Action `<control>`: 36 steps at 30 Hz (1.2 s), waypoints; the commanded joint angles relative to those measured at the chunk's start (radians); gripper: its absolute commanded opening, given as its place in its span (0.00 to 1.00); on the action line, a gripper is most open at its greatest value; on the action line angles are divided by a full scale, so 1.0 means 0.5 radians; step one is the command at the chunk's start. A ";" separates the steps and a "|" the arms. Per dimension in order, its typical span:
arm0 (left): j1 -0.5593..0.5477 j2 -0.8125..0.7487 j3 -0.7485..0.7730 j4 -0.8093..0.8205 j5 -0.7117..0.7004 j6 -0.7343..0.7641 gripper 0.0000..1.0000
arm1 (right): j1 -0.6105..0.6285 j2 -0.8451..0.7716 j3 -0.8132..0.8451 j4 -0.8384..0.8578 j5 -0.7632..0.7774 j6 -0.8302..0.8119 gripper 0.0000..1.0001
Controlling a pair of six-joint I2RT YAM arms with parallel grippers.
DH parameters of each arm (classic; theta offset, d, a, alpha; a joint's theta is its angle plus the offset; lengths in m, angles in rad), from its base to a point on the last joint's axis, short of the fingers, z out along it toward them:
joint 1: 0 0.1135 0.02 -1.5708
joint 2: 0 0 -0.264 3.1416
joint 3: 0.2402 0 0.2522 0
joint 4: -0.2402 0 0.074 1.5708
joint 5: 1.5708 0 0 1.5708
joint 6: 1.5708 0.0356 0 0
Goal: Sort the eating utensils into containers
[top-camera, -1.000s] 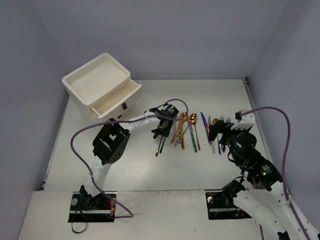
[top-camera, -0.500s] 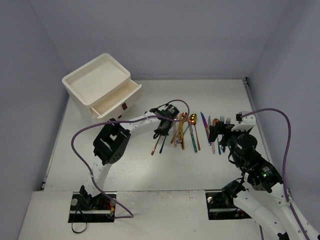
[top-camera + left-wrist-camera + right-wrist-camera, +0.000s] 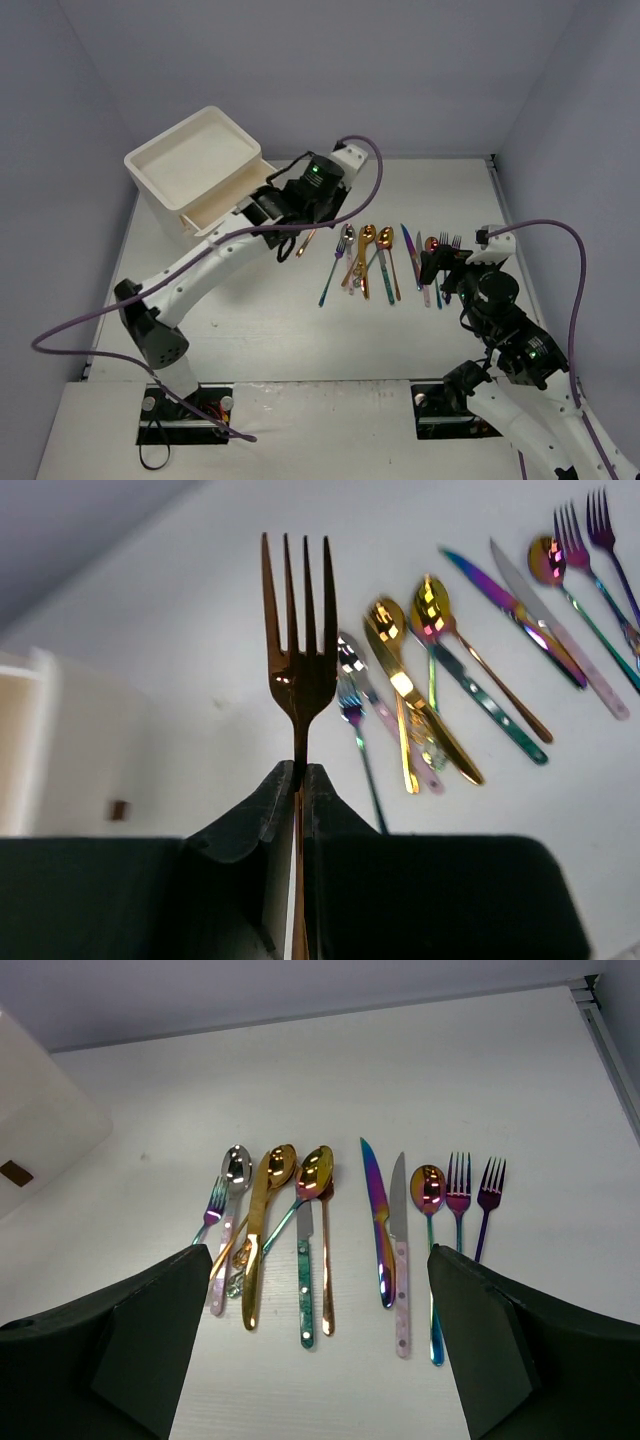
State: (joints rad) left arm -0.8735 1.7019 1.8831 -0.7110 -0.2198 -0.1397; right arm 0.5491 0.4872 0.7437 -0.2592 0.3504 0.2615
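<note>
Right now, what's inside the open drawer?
The open drawer shows a bare floor where visible, with no cutlery. Its right end is hidden behind the left gripper, which is shut on a copper fork.

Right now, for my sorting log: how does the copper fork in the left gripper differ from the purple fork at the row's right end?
The copper fork is orange-toned; the purple fork is violet. The copper fork is clamped by its handle in the left gripper, off the table; the purple fork lies flat on it, untouched. Both are slim, shiny forks.
</note>
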 commanded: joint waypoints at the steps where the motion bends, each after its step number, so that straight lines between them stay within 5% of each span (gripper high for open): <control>1: 0.086 -0.089 0.223 -0.260 -0.314 0.524 0.00 | -0.006 0.013 0.001 0.098 -0.007 0.014 0.87; 14: 0.613 0.027 0.257 -0.319 -0.271 1.241 0.00 | -0.006 -0.026 -0.027 0.095 -0.038 0.017 0.87; 36: 0.873 0.138 0.049 -0.221 -0.255 1.060 0.00 | -0.006 -0.005 -0.036 0.098 -0.064 0.012 0.88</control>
State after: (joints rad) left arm -0.4617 1.7819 1.8824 -0.8579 -0.3086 0.4342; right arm 0.5491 0.4683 0.7273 -0.2596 0.3239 0.2619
